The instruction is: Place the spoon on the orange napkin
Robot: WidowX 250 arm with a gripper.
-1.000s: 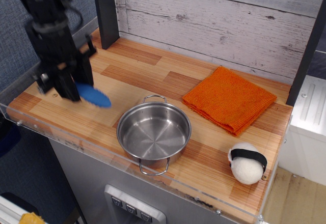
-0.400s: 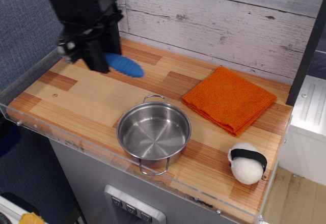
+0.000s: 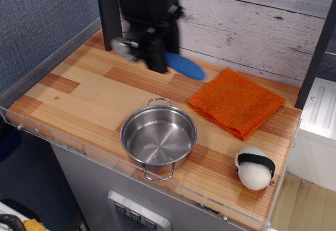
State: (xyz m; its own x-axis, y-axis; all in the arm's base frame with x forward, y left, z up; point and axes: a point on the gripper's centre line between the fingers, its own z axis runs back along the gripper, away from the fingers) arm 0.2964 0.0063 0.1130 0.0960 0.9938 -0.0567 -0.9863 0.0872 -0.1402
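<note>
Gripping the spoon (image 3: 184, 66), the gripper (image 3: 155, 58) is hanging blurred above the far middle of the table (image 3: 84, 92), jaws clamped on the handle's inner end. The blue handle is showing, sticking out to the right and slightly downward; the bowl is showing, blurred, left of the gripper. The handle tip is sitting just left of the napkin (image 3: 237, 102), not over it. The napkin is lying flat at far right. A steel pot (image 3: 158, 136) is standing near centre, empty. A white ball (image 3: 254, 167) with a black band is resting near right.

arm: blurred, raised | hand (image 3: 155, 58): pointing down, clamped on the spoon
</note>
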